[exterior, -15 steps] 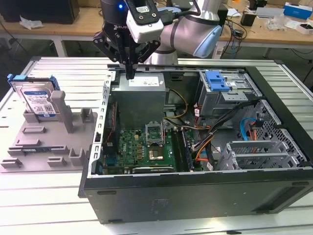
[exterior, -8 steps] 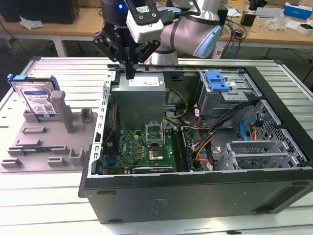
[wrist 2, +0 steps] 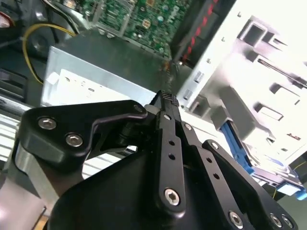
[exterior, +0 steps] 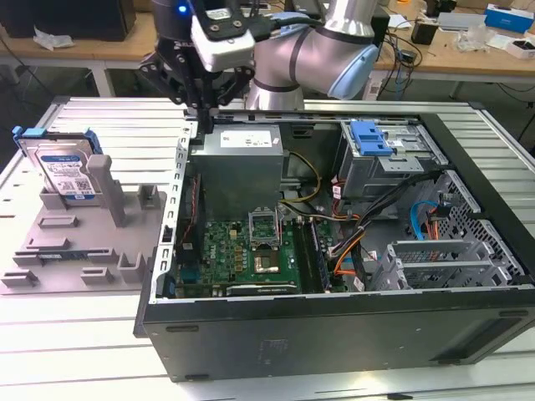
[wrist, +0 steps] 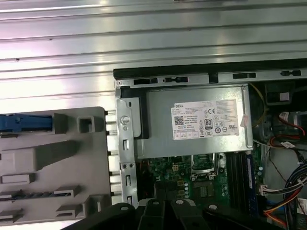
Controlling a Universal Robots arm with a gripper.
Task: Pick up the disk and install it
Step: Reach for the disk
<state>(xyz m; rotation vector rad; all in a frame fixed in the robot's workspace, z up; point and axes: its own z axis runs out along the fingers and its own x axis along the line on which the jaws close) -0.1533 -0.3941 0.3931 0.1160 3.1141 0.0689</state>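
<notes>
In the exterior view, an open computer case (exterior: 334, 334) is lying on its side on a ribbed metal surface (exterior: 84, 351). The silver arm (exterior: 318, 50) is reaching in from behind the case, and its gripper (exterior: 201, 117) is hanging just above the case's rear corner on the exterior view's left, close over the grey power supply (exterior: 242, 163). The fingers are pressing together to a point and are holding nothing. The disk (exterior: 63, 171) is standing on edge in a grey holder (exterior: 75, 251) that is sitting just outside the case, on the exterior view's left. The disk is well apart from the gripper. Inside the case, the green circuit board (exterior: 242, 251) is lying in front of the power supply.

In the second wrist view, the black fingers (wrist 2: 170, 143) are meeting at their ribbed tips, with nothing gripped between them. They are pointing at the case wall beside the power supply (wrist 2: 96, 76). The disk's blue frame (wrist 2: 236, 146) is showing in the bright holder outside that wall.

In the first wrist view, the camera is looking straight down on the power supply (wrist: 201, 120) inside the case's rear rim (wrist: 192, 72). The disk's blue edge (wrist: 24, 123) is sticking up from the holder (wrist: 62, 158), which is sitting against the outside of the case wall.
</notes>
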